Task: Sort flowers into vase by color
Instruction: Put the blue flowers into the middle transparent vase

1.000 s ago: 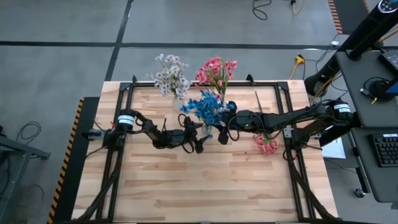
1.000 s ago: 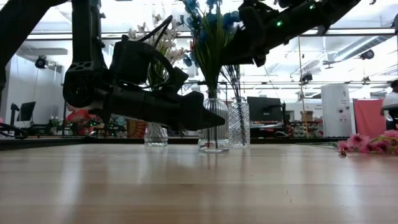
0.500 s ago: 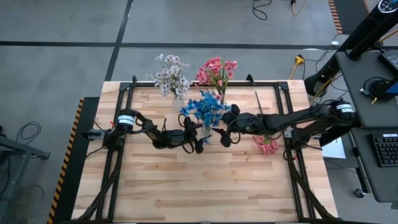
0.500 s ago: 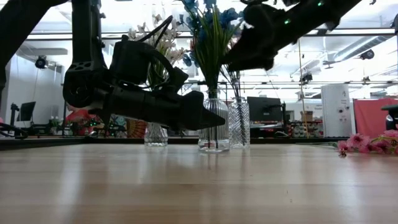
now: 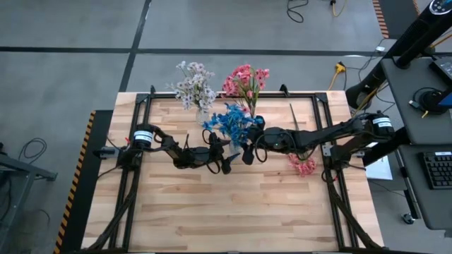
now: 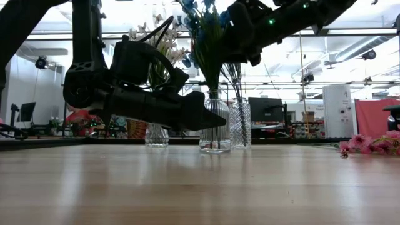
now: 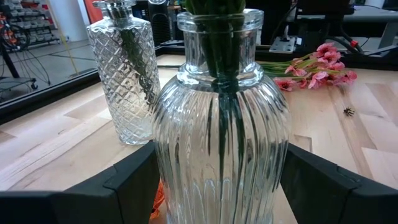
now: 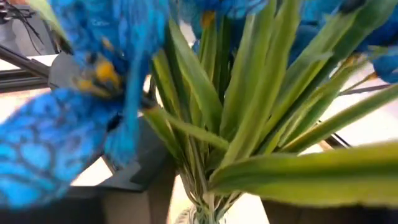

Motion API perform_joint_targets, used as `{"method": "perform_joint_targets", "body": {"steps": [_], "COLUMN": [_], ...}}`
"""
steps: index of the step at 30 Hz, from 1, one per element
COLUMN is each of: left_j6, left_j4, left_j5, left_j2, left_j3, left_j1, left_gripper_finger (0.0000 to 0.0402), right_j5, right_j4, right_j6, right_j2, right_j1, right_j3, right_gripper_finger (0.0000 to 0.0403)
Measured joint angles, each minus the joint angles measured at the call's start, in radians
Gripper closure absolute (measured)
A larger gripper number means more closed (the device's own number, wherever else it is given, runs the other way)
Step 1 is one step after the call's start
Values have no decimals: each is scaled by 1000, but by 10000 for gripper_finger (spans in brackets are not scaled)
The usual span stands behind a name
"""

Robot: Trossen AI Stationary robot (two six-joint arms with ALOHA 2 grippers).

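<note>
Wooden table (image 5: 212, 212), far-edge middle: blue flowers (image 5: 229, 121) in ribbed vase (image 7: 221, 149), left gripper (image 5: 224, 164) fingers open astride vase. Right gripper (image 5: 248, 154) shifted back in against blue blooms, fingers untellable. Pink spray (image 5: 302, 165) unsorted near right edge.

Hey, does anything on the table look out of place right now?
Yes: one pink flower spray lies flat on the wooden table near its right edge, outside any vase, while the other pink blossoms stand in the diamond-cut glass vase.
</note>
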Motion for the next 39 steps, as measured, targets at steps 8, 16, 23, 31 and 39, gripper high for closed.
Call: {"method": "perform_joint_targets", "body": {"steps": [8, 16, 23, 31, 39], "left_j6": [-5, -7, -7, -8, -7], "left_j4": [0, 0, 0, 1, 1], "left_j5": [9, 10, 11, 11, 11], "left_j2": [0, 0, 0, 0, 0], "left_j3": [0, 0, 0, 0, 0], "left_j1": [0, 0, 0, 0, 0], "left_gripper_finger": [129, 129, 129, 129, 129], "right_j5": [1, 0, 1, 10, 0], "right_j4": [-16, -16, -16, -14, -33], "right_j6": [26, 35, 40, 63, 53], "right_j2": [2, 4, 5, 33, 28], "right_j1": [0, 0, 0, 0, -3], "right_j3": [9, 9, 6, 3, 4], "right_gripper_finger": [347, 378, 377, 376, 376]}}
